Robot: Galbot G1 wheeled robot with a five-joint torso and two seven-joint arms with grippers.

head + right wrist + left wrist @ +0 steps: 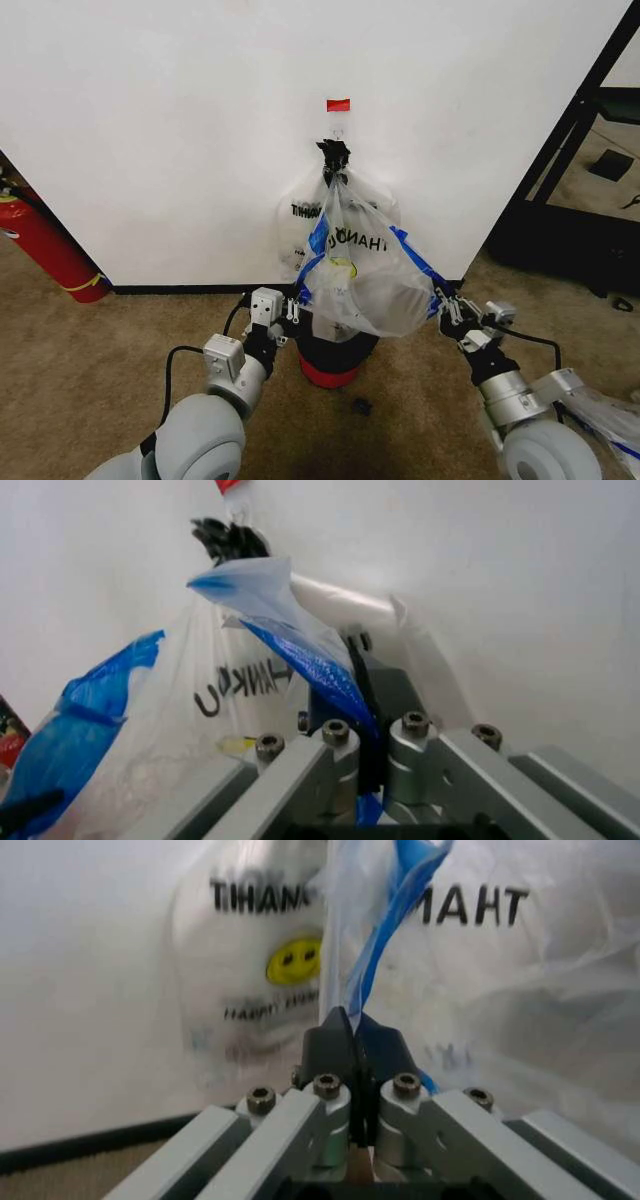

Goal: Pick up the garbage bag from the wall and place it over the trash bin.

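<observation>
Both my grippers are clamped on the garbage bag (365,270), my left gripper (297,305) pinching its blue edge on one side, my right gripper (445,305) nipping the other, and the bag hangs stretched between them just above the trash bin (335,360), in front of the wall (150,130). It's the spreading step; next, I judge, comes lowering the mouth around the rim (which the bag hides). The fuller white bag (300,215) hangs behind.

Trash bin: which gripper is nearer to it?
Left. The left gripper sits just beside the trash bin, while the right gripper is farther off to its other side.
</observation>
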